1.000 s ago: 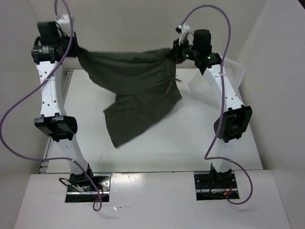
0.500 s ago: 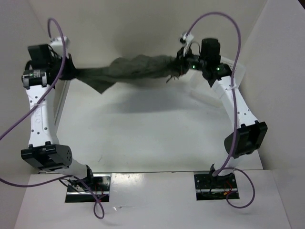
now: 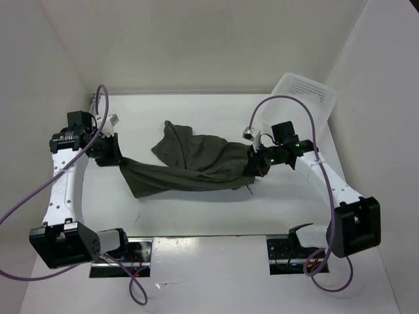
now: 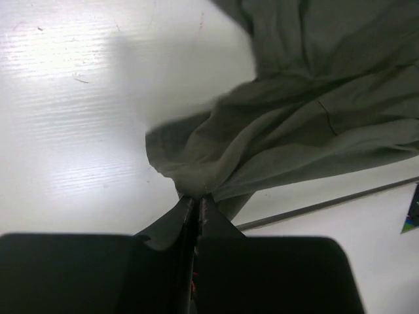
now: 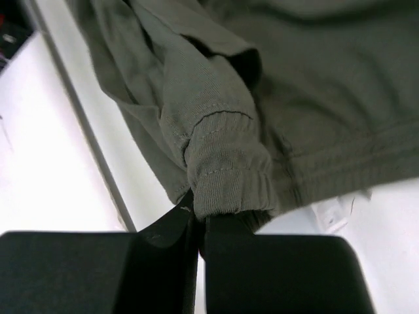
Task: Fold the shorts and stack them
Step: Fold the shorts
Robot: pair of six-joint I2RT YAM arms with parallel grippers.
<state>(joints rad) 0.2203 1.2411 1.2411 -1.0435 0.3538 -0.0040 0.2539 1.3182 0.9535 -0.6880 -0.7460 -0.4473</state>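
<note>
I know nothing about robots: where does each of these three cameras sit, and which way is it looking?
Top external: fixed above and behind the arms, looking down on the table; both arms show, left gripper and right gripper holding the shorts between them, white perforated basket at far right.
Left wrist: on the left arm's wrist, looking along its shut fingers at the shorts' bunched end.
Right wrist: on the right arm's wrist, looking along its fingers at the gathered waistband.
Shared: all three see the shorts.
</note>
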